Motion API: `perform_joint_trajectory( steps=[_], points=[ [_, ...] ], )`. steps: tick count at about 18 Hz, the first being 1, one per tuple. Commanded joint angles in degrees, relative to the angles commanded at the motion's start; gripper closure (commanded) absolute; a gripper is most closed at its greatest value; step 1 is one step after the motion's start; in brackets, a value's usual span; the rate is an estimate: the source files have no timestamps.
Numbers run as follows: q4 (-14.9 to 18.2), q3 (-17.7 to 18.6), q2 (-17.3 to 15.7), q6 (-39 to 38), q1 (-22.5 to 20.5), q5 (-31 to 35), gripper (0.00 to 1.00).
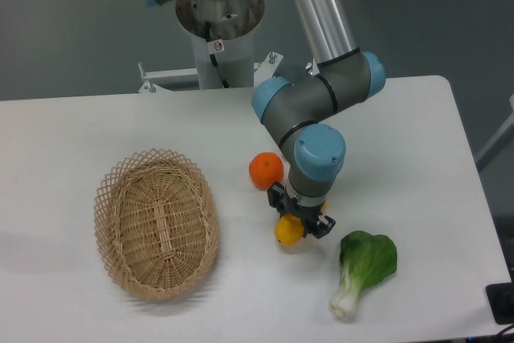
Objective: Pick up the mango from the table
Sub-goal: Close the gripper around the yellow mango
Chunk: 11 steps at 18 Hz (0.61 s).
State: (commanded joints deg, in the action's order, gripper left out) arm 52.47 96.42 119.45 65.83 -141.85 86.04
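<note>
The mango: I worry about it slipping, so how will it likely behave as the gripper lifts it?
The mango looks smooth and rounded, so it may pivot or slide between the gripper fingers. It seems firm, probably holding its shape. If dropped on the flat table, it would likely roll, perhaps toward the orange.

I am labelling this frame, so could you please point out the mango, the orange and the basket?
mango (287, 230): fixed camera, one visible yellow end.
orange (265, 170): fixed camera, its middle.
basket (108, 198): fixed camera, left rim.

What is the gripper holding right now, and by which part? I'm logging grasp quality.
The gripper has its jaws closed around the mango, at its middle; an end sticks out on each side.
</note>
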Motion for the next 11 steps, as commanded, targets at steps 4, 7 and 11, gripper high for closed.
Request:
perform_joint_trajectory(
  steps=[4, 7, 11],
  points=[
    [0.09, -0.09, -0.97, 0.00, -0.09, 0.17, 0.66],
    [0.00, -0.61, -1.50, 0.26, -0.44, 1.40, 0.65],
    [0.00, -1.14, -2.46, 0.70, -0.62, 4.66, 0.65]
  ],
)
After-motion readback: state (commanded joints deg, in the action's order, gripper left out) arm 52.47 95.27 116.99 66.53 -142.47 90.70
